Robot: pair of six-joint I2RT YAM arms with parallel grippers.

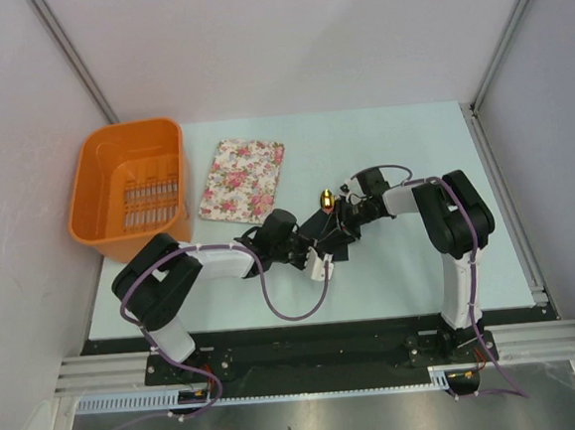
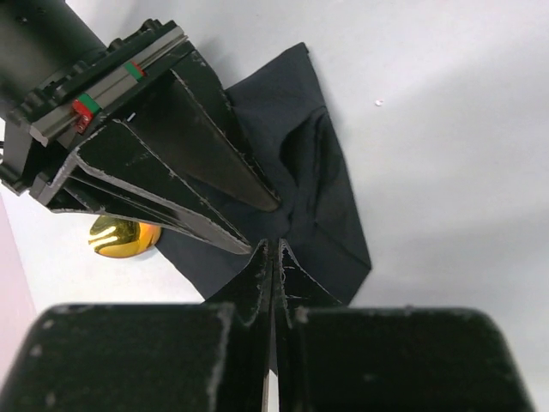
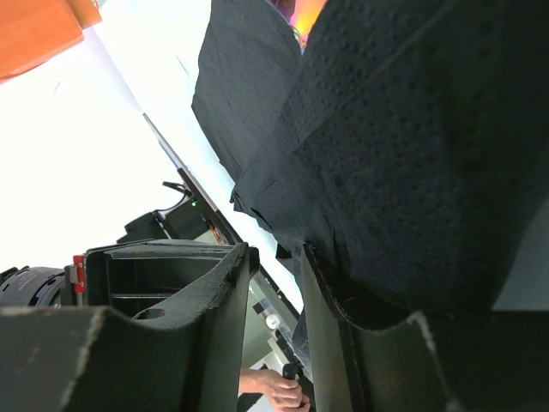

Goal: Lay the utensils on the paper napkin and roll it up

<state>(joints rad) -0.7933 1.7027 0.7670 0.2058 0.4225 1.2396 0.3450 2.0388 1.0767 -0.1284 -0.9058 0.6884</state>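
L gripper (image 2: 274, 257) pinched shut on paper napkin (image 2: 330, 197) edge at its tips, R gripper (image 2: 271, 204) half-closed just ahead, hold unclear; napkin light, floppy, tears easy, so grab corners.

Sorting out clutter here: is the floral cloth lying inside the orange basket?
No, the floral cloth lies flat beside the orange basket, fully outside its rim.

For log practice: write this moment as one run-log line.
left gripper: shut on paper napkin | right gripper: at napkin, grip unclear | utensils: gold head at napkin edge
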